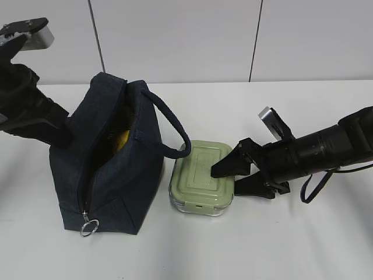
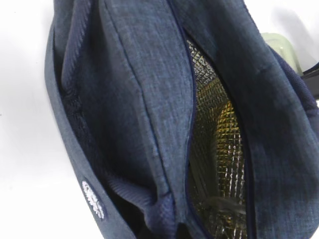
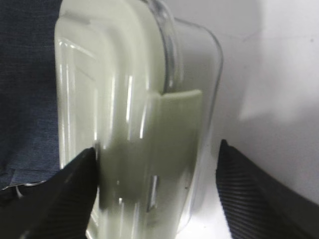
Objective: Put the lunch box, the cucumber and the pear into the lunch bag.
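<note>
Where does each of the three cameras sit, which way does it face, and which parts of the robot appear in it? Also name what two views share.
Exterior view: raised, in front of the table, slanting down at the lunch bag and lunch box; both arms show, the right gripper open.
Left wrist view: close above the open lunch bag, facing its foil lining; right gripper's finger visible at the right edge.
Right wrist view: behind its fingertips, facing the lunch box.
Shared: bag and box appear in all three.

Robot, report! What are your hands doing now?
Right gripper open, straddling lunch box on table. Left gripper shut, arm at open lunch bag. Something yellow inside. Nothing blocking.
</note>
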`<act>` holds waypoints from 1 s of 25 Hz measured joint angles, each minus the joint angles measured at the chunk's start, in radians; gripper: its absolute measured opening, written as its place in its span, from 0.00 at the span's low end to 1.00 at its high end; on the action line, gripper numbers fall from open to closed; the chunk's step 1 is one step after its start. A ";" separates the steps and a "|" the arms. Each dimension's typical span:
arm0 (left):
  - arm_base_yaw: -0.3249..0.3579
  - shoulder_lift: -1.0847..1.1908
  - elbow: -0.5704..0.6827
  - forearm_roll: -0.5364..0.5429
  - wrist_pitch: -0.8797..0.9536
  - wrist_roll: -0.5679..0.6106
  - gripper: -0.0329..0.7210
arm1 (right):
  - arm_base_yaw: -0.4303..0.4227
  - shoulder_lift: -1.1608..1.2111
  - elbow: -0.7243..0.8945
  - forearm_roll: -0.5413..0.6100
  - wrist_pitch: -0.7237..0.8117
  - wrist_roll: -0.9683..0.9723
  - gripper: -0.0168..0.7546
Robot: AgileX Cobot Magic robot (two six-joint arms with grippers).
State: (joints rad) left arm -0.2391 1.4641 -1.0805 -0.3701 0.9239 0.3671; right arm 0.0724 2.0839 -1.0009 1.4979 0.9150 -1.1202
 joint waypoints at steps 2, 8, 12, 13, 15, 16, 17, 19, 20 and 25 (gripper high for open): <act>0.000 0.000 0.000 0.000 0.000 0.000 0.05 | 0.000 0.002 0.000 0.006 0.008 -0.003 0.61; 0.000 0.000 0.000 0.000 0.000 0.000 0.05 | 0.000 0.002 0.000 0.021 0.016 -0.001 0.44; 0.000 0.000 0.000 0.000 0.000 0.000 0.05 | 0.000 -0.011 0.000 0.016 0.013 -0.001 0.44; 0.000 0.000 0.000 0.000 0.000 0.000 0.05 | 0.000 -0.022 0.000 0.007 0.003 -0.001 0.44; 0.000 0.000 0.000 0.000 0.000 0.000 0.05 | 0.000 -0.060 0.004 -0.015 -0.028 -0.003 0.44; 0.000 0.000 0.000 0.000 0.000 0.000 0.05 | -0.002 -0.081 0.005 -0.026 -0.045 -0.003 0.44; 0.000 0.000 0.000 0.000 0.000 0.000 0.05 | -0.004 -0.108 0.005 -0.038 -0.062 -0.005 0.44; 0.000 0.000 0.000 0.000 0.000 0.000 0.05 | -0.015 -0.161 0.005 -0.051 -0.077 -0.005 0.43; 0.000 0.000 0.000 0.000 0.000 0.000 0.05 | -0.023 -0.189 0.005 -0.060 -0.082 0.000 0.43; 0.000 0.000 0.000 0.000 0.000 0.000 0.05 | -0.077 -0.268 0.005 -0.131 -0.081 0.041 0.43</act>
State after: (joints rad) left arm -0.2391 1.4641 -1.0805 -0.3701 0.9239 0.3671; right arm -0.0045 1.8155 -0.9955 1.3667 0.8344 -1.0794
